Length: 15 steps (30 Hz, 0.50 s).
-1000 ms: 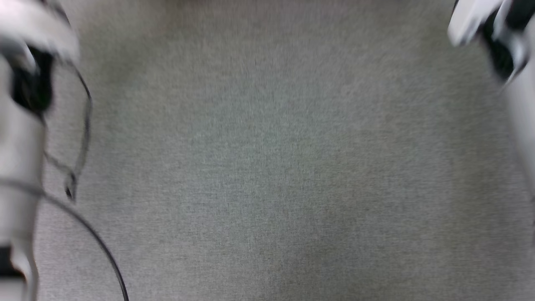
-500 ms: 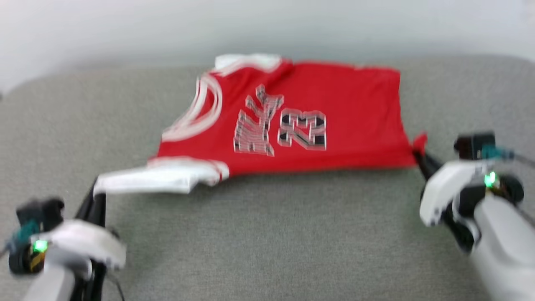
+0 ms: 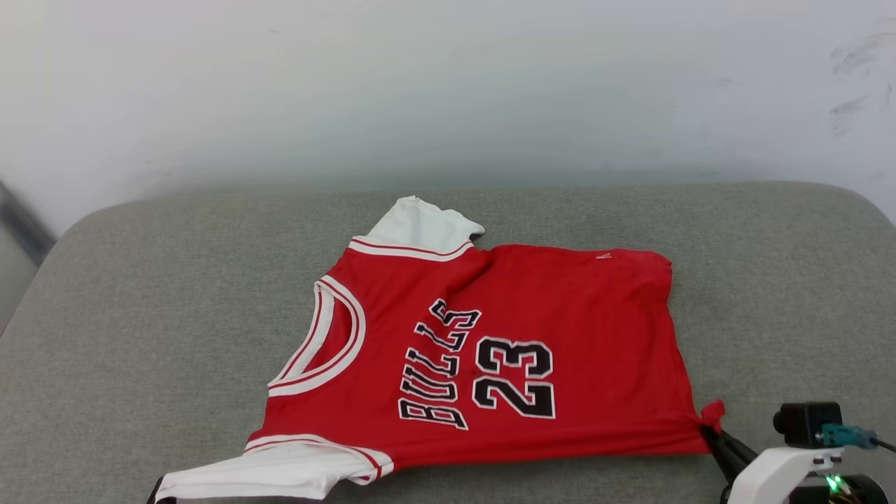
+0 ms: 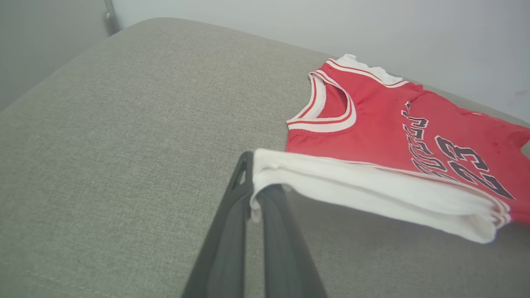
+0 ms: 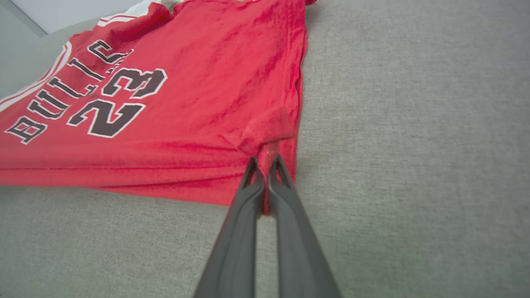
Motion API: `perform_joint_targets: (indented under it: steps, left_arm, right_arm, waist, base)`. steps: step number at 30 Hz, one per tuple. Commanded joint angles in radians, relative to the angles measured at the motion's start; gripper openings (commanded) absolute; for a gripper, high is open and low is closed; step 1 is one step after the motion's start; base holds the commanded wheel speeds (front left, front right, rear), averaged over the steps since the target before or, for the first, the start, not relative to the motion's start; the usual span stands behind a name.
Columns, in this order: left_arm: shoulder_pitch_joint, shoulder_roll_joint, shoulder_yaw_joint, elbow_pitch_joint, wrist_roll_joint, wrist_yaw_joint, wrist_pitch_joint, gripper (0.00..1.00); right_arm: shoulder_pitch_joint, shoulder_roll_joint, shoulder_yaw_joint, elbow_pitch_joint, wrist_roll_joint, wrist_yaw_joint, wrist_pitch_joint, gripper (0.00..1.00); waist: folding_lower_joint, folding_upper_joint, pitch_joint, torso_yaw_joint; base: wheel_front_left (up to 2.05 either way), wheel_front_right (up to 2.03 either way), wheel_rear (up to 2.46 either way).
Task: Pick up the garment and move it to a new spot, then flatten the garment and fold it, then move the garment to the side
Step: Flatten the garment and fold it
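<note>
The garment (image 3: 560,315), a red jersey with white sleeves and black "BULLS 23" lettering, lies front up on the grey cushion, collar to the left and hem to the right. My left gripper (image 4: 253,190) is shut on the edge of the near white sleeve (image 3: 280,476), which is pulled out towards the lower left. My right gripper (image 5: 265,165) is shut on the near red hem corner (image 3: 712,411), bunching it into a small tuft. The far sleeve (image 3: 420,227) lies rumpled. In the head view the right gripper (image 3: 710,428) sits at the lower right.
The grey cushioned surface (image 3: 175,280) has rounded far corners and ends at a white wall (image 3: 448,84). Bare cushion stretches left of the collar, right of the hem and in front of the jersey (image 5: 414,165). A dark gap (image 3: 21,224) runs beside the left corner.
The head camera has swung: first bare cushion and blurred forearms, then the jersey high in the picture, now lower and sharp. Both grippers keep their hold on sleeve and hem corner.
</note>
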<state>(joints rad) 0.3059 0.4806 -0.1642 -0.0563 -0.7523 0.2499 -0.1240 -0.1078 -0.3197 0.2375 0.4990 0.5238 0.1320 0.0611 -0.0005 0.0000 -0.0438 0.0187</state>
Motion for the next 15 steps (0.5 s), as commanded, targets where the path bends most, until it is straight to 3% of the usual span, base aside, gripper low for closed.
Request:
perform_joint_targets:
  steps: [1,7,15]
  left_arm:
    - [0.023,0.016,0.022,-0.028,-0.002,0.020,0.003,0.00]
    - [-0.013,0.022,-0.004,-0.099,0.005,0.018,0.034,0.00]
    - [-0.242,0.019,-0.079,-0.024,0.027,-0.059,0.088,0.00]
  right_arm:
    - [0.037,-0.001,-0.037,-0.032,-0.015,-0.002,0.014,0.00]
    - [0.091,0.045,-0.127,-0.159,-0.079,-0.002,0.087,0.00]
    - [0.021,0.084,-0.160,-0.236,-0.173,-0.002,0.161,0.00]
  waist:
    - [0.0005,0.0000,-0.002,0.002]
    - [0.0005,0.0000,0.015,0.001]
    - [0.0005,0.0000,0.116,0.004]
  base:
    - [0.00,0.00,0.00]
    - [0.00,0.00,0.00]
    - [0.00,0.00,0.00]
